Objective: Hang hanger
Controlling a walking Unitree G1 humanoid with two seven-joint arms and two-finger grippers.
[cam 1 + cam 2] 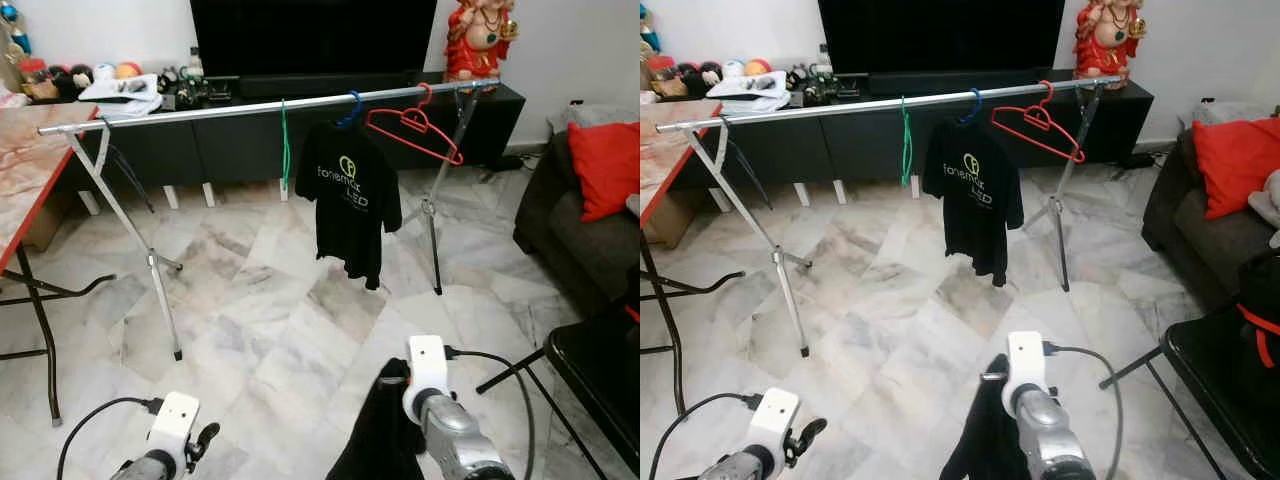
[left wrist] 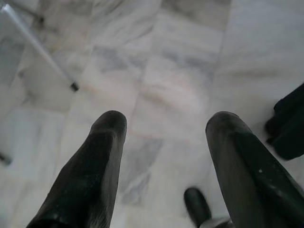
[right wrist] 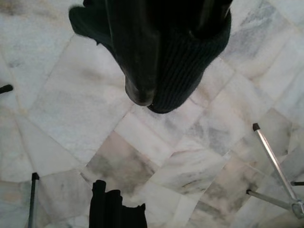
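The right pincer (image 1: 990,385) is closed on a dark garment (image 1: 375,440), presumably on its hanger, low and well short of the clothes rail (image 1: 200,113). The left pincer (image 2: 161,156) gapes empty. Hanging is undone; a black T-shirt (image 1: 345,195) and red hanger (image 1: 412,125) already hang.

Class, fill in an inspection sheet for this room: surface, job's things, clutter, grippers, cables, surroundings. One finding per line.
Surface: marble floor, bare under the rail.
Job's things: clothes rail carries a green hanger, a black T-shirt on a blue hanger, and a tilted red hanger.
Clutter: oddments on the TV cabinet.
Grippers: left gripper open, empty; right gripper shut on a dark garment.
Cables: black leads at both wrists.
Surroundings: sofa with red cushion, table.
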